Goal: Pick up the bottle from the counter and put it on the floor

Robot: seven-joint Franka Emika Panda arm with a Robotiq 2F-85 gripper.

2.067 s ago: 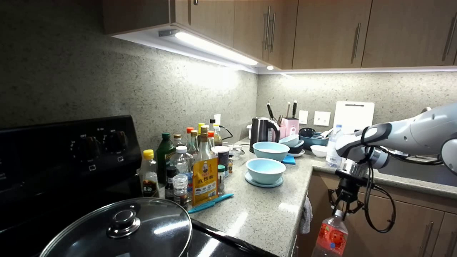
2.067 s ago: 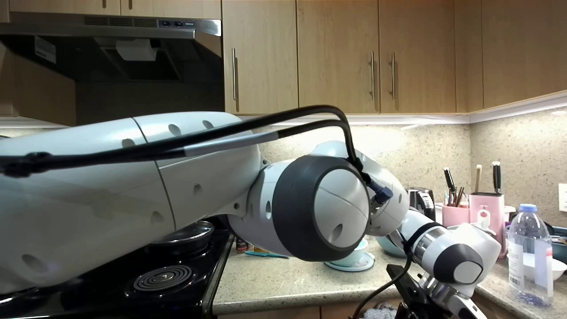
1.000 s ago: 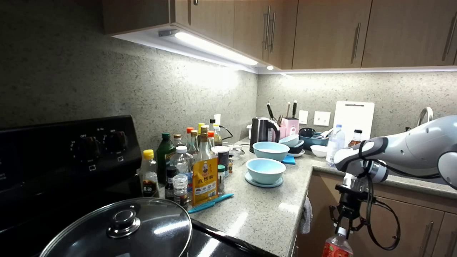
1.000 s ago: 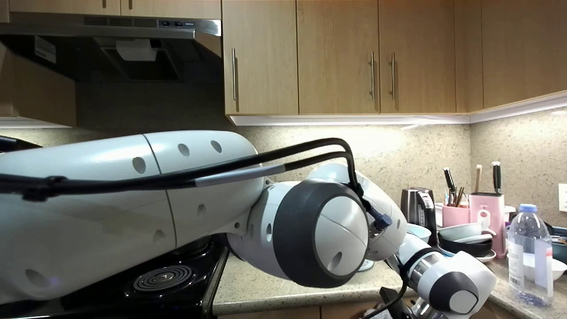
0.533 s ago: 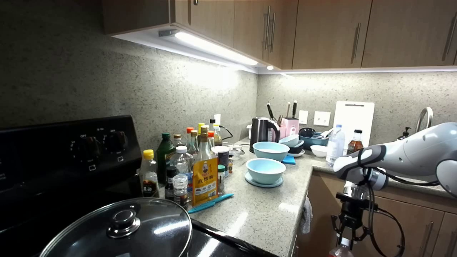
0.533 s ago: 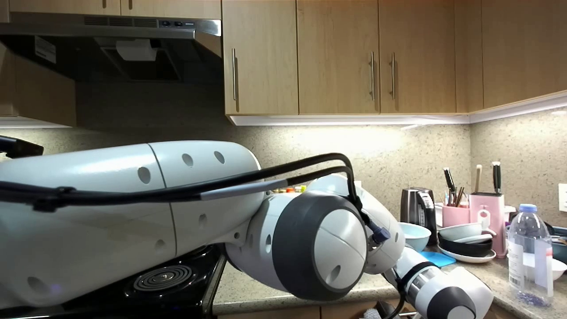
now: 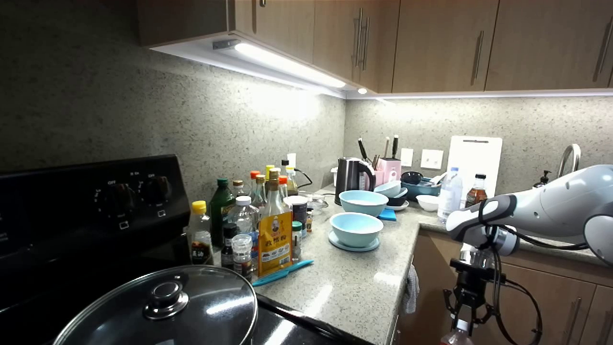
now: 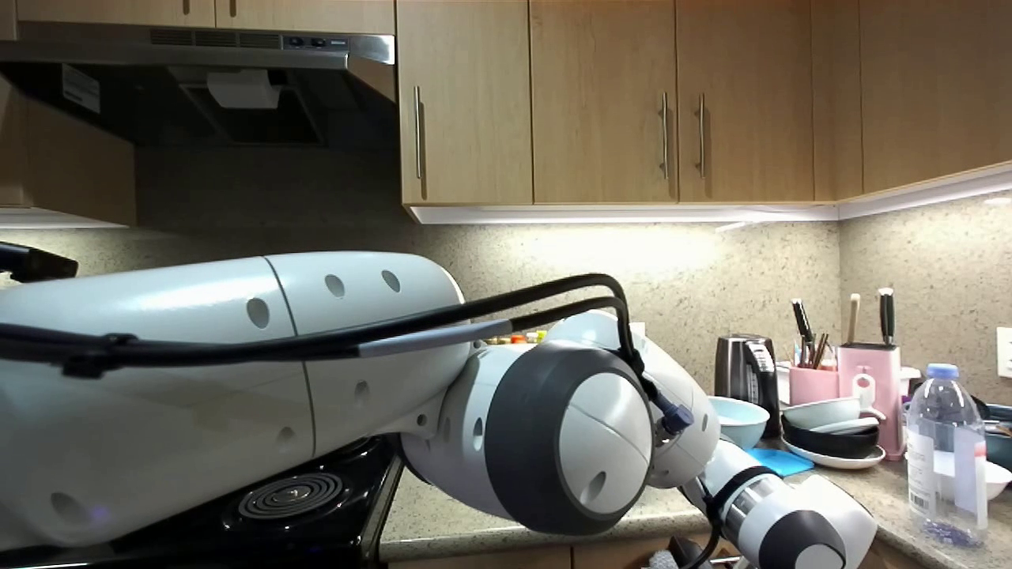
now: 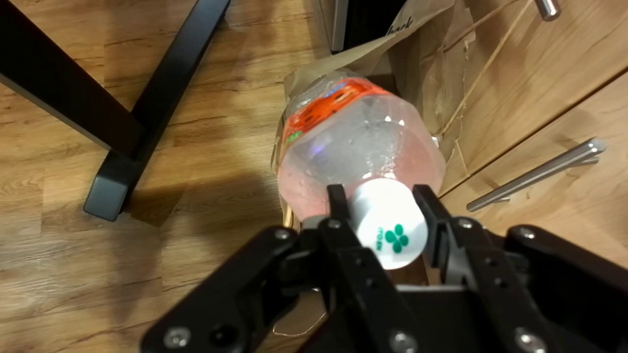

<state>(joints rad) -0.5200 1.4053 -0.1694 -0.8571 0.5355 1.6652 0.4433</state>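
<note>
The speckled counter [image 7: 354, 273] runs above wooden cabinets [image 7: 558, 287]; wood-grain floor [image 9: 216, 142] lies below. The gripper [image 9: 381, 208] is clamped on the white cap [image 9: 392, 230] of the bottle [image 9: 360, 152], below counter level, beside the cabinets. A brown paper bag [image 9: 434, 63] adjoins; whether beneath or around cannot be determined. A black frame leg [image 9: 125, 132] stands opposite.

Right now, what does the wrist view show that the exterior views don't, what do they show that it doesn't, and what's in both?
Only the wrist view: the wood-look floor, what looks like a brown paper bag, and a black leg.
Only the exterior views: the speckled counter, the kettle and the pale blue bowls.
Shared: wooden cabinet doors and, from the wrist and in an exterior view, the bottle, its white cap between the fingers.
</note>
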